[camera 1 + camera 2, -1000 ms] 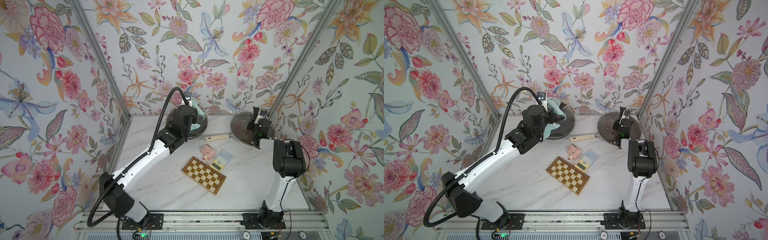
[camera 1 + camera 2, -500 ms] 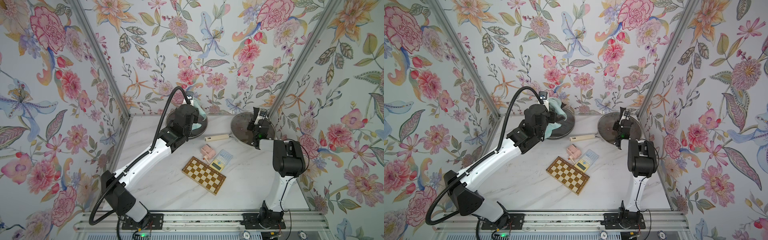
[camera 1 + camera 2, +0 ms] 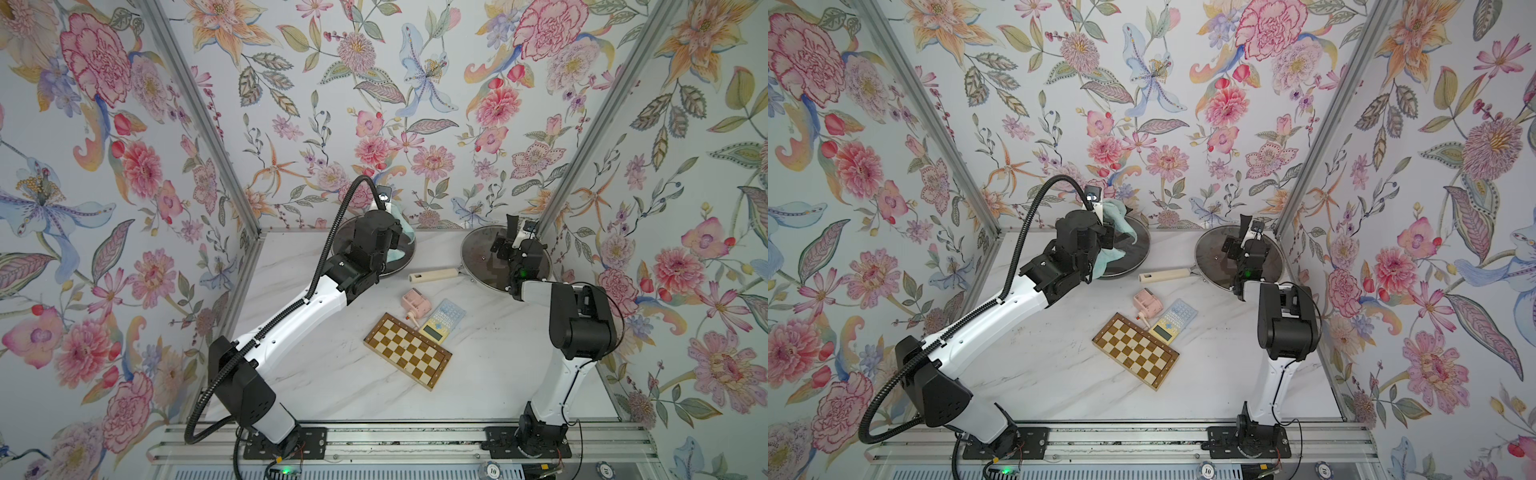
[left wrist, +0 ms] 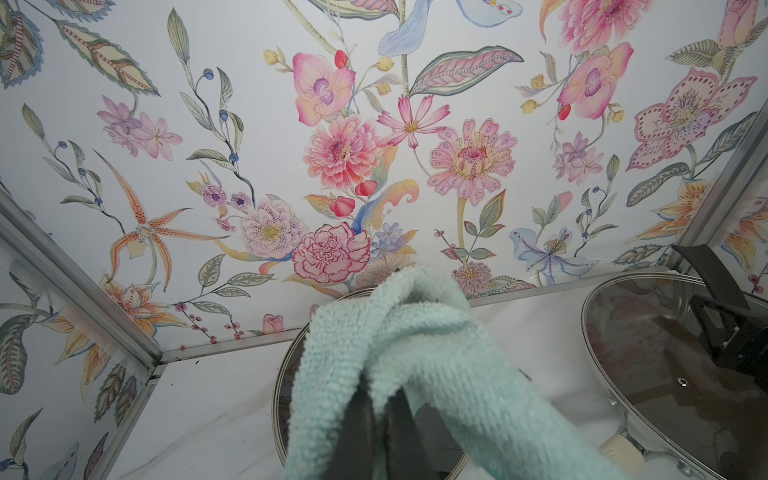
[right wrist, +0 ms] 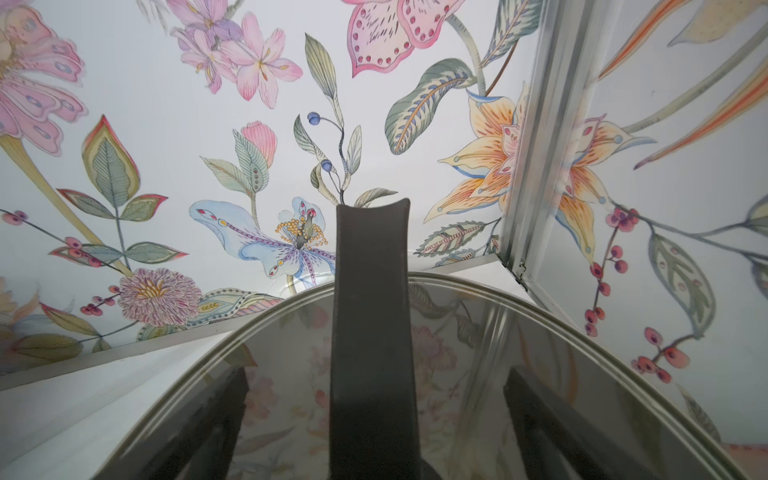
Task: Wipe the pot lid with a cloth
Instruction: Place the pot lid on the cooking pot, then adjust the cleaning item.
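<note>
The pot lid (image 3: 482,259), glass with a metal rim, lies at the back right on a pan; it also shows in the other top view (image 3: 1214,257) and the left wrist view (image 4: 648,365). Its black handle (image 5: 372,316) stands upright between the fingers of my right gripper (image 5: 374,374), which is open and clear of it on both sides. The mint-green cloth (image 4: 415,357) hangs bunched from my left gripper (image 4: 384,409), which is shut on it. That gripper (image 3: 1106,232) hovers at the back left over a second dark round piece with a metal rim (image 3: 1136,249).
The pan's cream handle (image 3: 432,275) points toward the table's middle. In front of it lie a pink gadget (image 3: 415,301), a calculator (image 3: 442,320) and a chequered wooden board (image 3: 407,353). The floral back wall and corner posts stand close behind both grippers.
My right gripper has opened and let go of the lid's handle. The left arm with the cloth has barely shifted.
</note>
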Robot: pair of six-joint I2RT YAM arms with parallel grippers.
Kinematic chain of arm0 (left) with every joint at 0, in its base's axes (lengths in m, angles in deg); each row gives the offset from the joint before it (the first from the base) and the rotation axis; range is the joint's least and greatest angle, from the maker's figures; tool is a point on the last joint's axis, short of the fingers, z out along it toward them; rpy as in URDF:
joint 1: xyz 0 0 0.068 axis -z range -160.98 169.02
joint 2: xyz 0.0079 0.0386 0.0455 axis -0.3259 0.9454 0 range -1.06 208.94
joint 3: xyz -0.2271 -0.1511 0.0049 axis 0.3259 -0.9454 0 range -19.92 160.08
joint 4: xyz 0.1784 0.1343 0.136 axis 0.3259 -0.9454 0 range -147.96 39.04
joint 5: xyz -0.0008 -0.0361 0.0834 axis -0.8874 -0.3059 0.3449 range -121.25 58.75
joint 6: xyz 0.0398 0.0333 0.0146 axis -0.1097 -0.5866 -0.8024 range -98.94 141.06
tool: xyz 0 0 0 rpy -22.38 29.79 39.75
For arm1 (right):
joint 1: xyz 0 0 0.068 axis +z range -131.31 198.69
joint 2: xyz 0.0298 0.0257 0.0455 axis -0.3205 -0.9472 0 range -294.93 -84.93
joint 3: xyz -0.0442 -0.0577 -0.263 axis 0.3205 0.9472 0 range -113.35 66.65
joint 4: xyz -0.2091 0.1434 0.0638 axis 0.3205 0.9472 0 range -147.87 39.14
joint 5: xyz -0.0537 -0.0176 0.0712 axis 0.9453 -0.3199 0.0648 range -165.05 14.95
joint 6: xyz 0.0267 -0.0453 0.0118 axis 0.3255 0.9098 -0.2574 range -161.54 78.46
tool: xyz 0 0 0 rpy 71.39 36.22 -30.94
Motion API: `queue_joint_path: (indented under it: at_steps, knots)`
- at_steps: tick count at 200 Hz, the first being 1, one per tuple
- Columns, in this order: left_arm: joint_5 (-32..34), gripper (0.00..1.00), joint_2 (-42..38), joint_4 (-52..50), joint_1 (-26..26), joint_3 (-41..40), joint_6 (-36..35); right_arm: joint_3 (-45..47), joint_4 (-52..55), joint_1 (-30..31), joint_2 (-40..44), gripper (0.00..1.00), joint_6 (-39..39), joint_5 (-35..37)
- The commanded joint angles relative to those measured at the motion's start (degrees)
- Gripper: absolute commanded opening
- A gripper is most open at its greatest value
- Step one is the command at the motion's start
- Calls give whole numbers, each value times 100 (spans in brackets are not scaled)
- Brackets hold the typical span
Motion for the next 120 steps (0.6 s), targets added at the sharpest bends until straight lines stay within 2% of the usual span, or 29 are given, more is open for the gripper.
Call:
queue_joint_path:
  at_steps: [1,26,40,60,76,100,120]
  knots:
    - [-320,0,123,198,50,146,-5,50,422,90,856,99,-6,-64]
    - [-808,0,324,262,-8,372,-10,100,1537,283,1779,99,-40,-100]
    - [-1417,0,473,257,-138,540,73,112,2199,446,2275,99,-180,-421]
    - [-2239,0,762,116,-384,843,289,287,2809,803,2835,99,-595,-1298]
    - [-2750,0,930,16,-572,1039,498,506,3097,1410,3330,99,-852,-1317]
    - [-3743,0,1108,-62,-882,1301,767,938,2838,2465,4016,99,-1618,-1091]
    - [-4658,0,1240,-266,-1110,1519,958,949,2984,3477,4330,99,-2031,-643]
